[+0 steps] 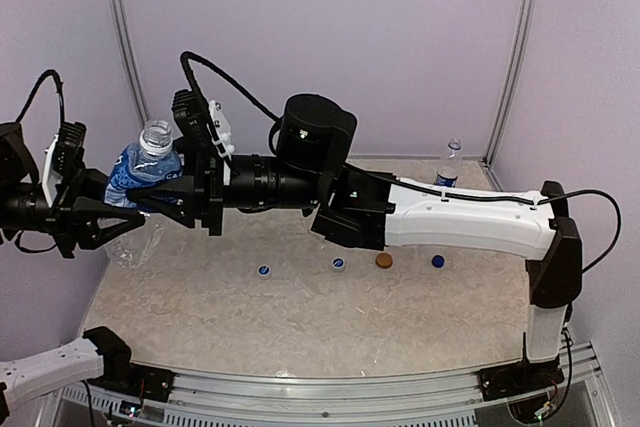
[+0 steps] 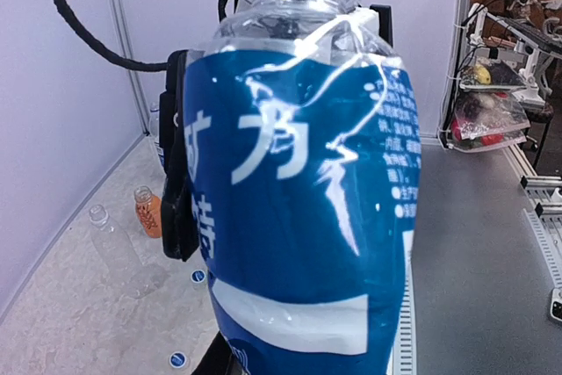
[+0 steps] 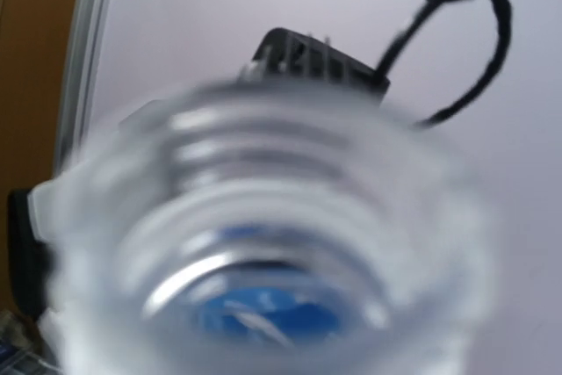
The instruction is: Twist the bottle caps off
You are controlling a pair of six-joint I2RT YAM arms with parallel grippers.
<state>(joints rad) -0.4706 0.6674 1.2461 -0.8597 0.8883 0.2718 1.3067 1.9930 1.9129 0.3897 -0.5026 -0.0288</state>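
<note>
Tabletop [image 1: 300, 327]: four loose caps [image 1: 339, 265] — left pincer [image 1: 150, 205] grips uncapped bottle [image 1: 148, 162].

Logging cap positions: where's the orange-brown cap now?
Top view: the orange-brown cap lies on the table, right of centre, between a whitish-blue cap on its left and a blue cap on its right.

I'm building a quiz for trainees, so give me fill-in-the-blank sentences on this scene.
Loose caps lying on the table number ____. The left tool holds a bottle whose label is ____. That bottle's neck carries ____ cap.
Missing words: four; blue; no.
</note>
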